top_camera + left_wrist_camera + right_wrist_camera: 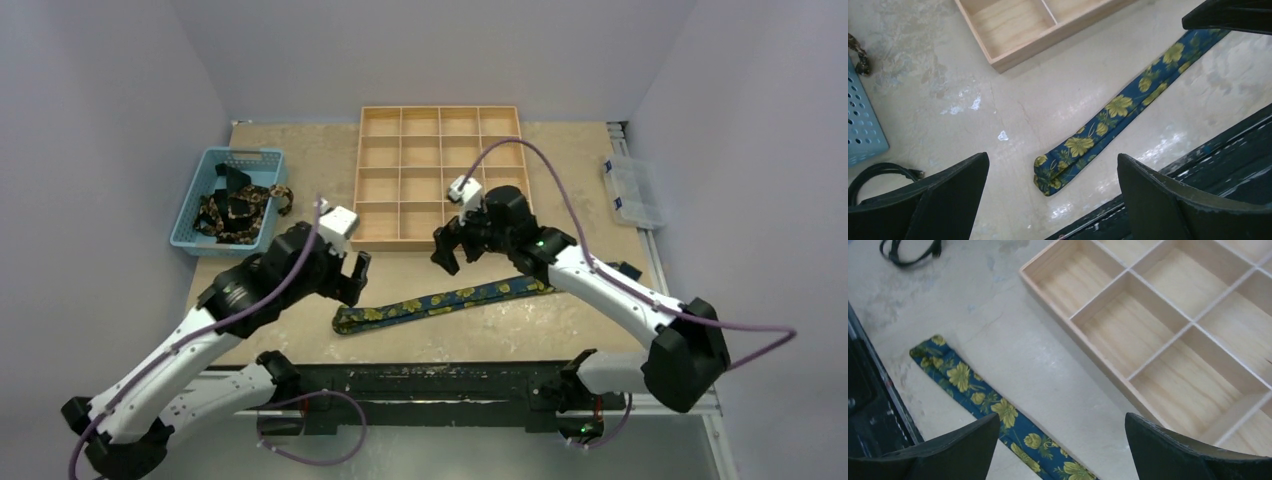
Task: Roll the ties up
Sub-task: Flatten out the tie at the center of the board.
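Observation:
A navy tie (440,302) with yellow flowers lies flat and stretched out on the table, in front of the wooden tray (440,235). Its left end is folded over once (1055,172). My left gripper (355,272) hangs open and empty just above and left of that folded end. My right gripper (452,248) hangs open and empty above the tie's middle, near the tray's front edge. The tie also shows in the right wrist view (993,410). More ties (240,212) lie bunched in the blue basket (196,200).
The wooden tray (1098,360) has several empty compartments. A clear plastic box (633,190) sits at the right edge. A black cable loop (910,251) lies on the table near the basket. The table's dark front rail (1198,165) runs just below the tie.

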Controlling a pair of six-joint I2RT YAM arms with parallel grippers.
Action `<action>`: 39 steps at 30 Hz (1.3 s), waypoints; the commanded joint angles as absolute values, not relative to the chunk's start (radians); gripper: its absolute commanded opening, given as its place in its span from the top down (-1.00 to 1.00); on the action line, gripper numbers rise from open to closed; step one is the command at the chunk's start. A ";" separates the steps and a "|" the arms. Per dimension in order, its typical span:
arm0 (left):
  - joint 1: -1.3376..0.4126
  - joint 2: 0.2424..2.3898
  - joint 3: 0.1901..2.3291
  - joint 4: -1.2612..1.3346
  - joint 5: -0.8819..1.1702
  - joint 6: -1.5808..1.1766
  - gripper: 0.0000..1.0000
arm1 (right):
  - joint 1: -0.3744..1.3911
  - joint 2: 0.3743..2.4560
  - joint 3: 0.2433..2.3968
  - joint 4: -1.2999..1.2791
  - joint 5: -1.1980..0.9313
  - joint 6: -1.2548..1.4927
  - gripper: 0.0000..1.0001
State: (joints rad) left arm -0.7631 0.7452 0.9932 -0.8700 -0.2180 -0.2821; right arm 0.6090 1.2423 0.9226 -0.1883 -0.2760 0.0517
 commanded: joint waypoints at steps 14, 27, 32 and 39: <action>-0.771 0.834 0.841 -0.943 0.017 0.318 -0.77 | 0.821 1.432 1.045 -0.565 -0.080 -0.217 -0.81; -0.769 0.859 0.607 -0.745 0.011 0.443 -0.79 | 0.806 1.605 1.044 -0.667 0.108 -0.162 -0.77; -0.756 0.919 0.613 -0.676 0.021 0.476 -0.64 | 0.753 1.632 1.036 -0.678 0.089 -0.136 -0.68; -0.705 0.990 0.626 -0.595 -0.026 0.500 -0.37 | 0.693 1.695 1.022 -0.679 0.171 -0.114 -0.30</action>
State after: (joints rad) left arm -0.7437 0.9611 0.6060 -0.6876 -0.0067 0.4606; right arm 0.7254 1.6562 1.0042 -0.6666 0.0925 -0.1421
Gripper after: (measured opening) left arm 0.712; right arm 0.690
